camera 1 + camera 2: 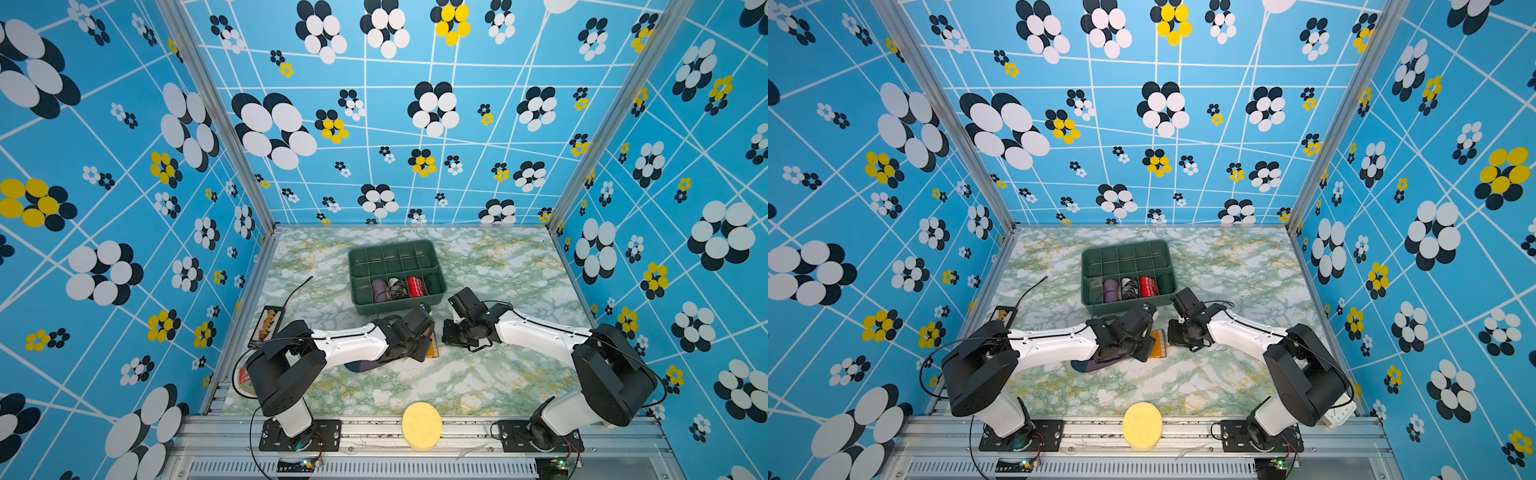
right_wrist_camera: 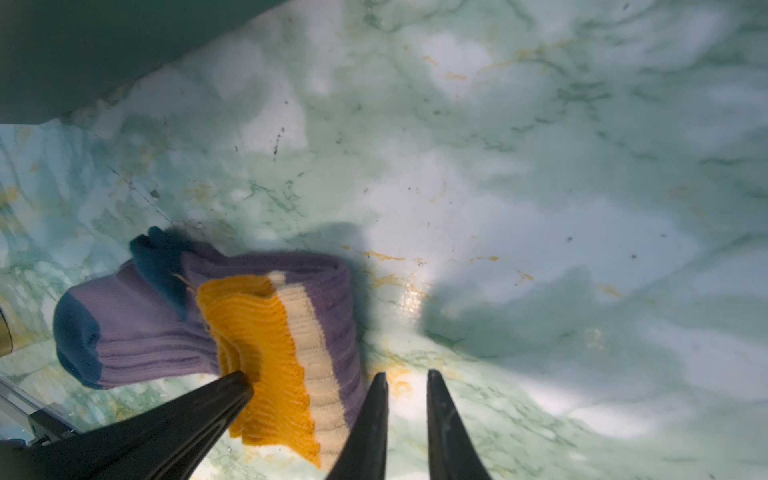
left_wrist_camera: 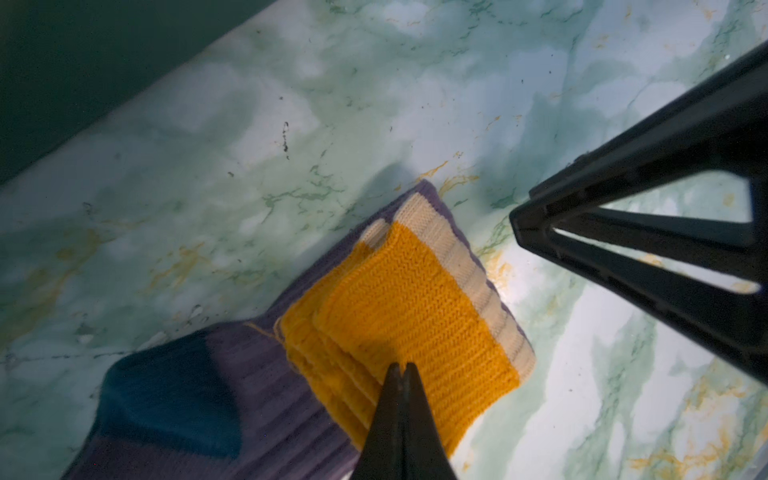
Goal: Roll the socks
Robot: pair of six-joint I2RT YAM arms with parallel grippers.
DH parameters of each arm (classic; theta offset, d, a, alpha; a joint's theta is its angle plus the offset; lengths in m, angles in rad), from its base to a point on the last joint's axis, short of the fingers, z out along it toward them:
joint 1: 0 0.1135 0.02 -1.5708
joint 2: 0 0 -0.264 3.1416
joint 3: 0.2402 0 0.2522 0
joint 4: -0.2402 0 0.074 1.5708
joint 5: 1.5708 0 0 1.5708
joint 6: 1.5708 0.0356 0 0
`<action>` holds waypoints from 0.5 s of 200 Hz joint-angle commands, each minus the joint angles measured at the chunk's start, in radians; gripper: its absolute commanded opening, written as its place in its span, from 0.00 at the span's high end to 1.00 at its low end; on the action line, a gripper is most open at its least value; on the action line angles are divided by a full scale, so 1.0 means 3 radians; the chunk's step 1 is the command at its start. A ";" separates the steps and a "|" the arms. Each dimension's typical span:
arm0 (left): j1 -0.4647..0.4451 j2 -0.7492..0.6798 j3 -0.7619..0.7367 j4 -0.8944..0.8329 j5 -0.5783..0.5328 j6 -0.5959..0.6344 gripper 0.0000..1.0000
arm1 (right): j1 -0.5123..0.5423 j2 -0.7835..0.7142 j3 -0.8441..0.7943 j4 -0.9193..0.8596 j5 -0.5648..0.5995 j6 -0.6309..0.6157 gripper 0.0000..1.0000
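So the socks (image 2: pixel 141 332) are lying on the marble-look table (image 1: pixel 498 374) pretty much dead centre, maybe a hair toward 6 o'clock if you read the tabletop in both top views as a clock with 12 at the back wall. The dark blue toes (image 1: pixel 1077 366) point out to about 8 o'clock. The orange cuff (image 3: pixel 415 299) end sits toward 3 o'clock, doubled back so the orange and its white stripe lie on top of the purple leg. The left gripper (image 3: pixel 402 368) is right over that cuff with its two fingers squeezed completely together, tips down on the orange knit near its edge. Honestly can't tell if any fabric is caught between them. The right gripper (image 2: pixel 406 376) sits just beside the fold, at 3 o'clock of the socks, fingers a narrow gap apart with only bare table between them. Whether the nearer finger brushes the fold, no idea. At 12 o'clock from the socks there's a green bin (image 1: pixel 352 270) with dividers. Its near row holds a purple roll (image 1: pixel 380 291), a black-and-white bundle (image 1: pixel 398 288) and a red bundle (image 1: pixel 417 286) side by side. A yellow sponge (image 1: pixel 422 426) sits at 6 o'clock on the front edge.
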 commanded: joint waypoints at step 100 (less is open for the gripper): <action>0.0085 0.0162 0.0040 -0.0065 -0.0060 -0.0056 0.99 | 0.0049 0.0203 -0.0001 0.0084 -0.0120 -0.0059 0.82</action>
